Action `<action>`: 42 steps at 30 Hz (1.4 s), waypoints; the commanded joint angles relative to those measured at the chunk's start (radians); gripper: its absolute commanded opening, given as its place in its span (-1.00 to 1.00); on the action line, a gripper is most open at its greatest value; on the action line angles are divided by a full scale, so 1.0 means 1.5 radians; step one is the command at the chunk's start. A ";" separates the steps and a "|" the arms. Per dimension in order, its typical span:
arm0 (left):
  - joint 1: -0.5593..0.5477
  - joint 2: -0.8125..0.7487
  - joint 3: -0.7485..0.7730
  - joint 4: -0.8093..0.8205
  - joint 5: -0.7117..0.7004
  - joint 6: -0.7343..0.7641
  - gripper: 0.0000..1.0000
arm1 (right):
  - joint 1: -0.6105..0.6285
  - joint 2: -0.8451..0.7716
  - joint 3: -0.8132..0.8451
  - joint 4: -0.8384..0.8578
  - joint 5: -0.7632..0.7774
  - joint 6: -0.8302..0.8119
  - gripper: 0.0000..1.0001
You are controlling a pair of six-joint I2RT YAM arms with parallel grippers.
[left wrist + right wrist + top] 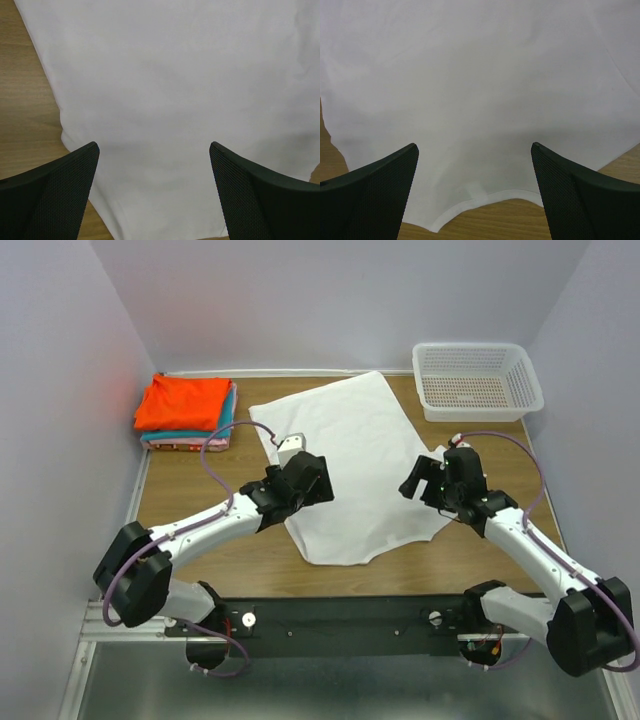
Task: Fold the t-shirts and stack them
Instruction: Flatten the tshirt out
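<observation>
Black mesh-faced fingers (pixel 55 195) are seen spread wide on the left gripper (pixel 154 150) and right gripper (pixel 474 150), with nothing held. The plain white cloth t-shirt (pixel 350 460) is laid flat mid-table. It is judged light and limp, best pinched at its hem. The brown wooden table (pixel 400 575) is enclosed by pale lilac walls (pixel 330 300).

Both arms reach out over the table, jaws wide apart.
The left arm (pixel 200 525) and right arm (pixel 530 545) bend inward from their bases; the left gripper (pixel 318 480) and right gripper (pixel 410 483) tilt downward, facing each other, both empty.
</observation>
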 commanded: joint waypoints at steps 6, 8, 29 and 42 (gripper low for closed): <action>0.014 -0.026 -0.060 -0.089 -0.008 -0.123 0.97 | 0.012 0.052 -0.023 0.055 -0.081 -0.004 1.00; 0.015 -0.066 -0.090 -0.131 -0.003 -0.192 0.97 | 0.012 0.062 -0.023 0.056 -0.082 -0.005 1.00; 0.058 0.012 -0.149 -0.091 0.035 -0.211 0.17 | 0.014 0.084 -0.039 0.066 -0.063 -0.013 1.00; 0.059 0.125 -0.088 -0.149 0.003 -0.209 -1.00 | 0.015 0.073 -0.047 0.065 -0.043 -0.015 1.00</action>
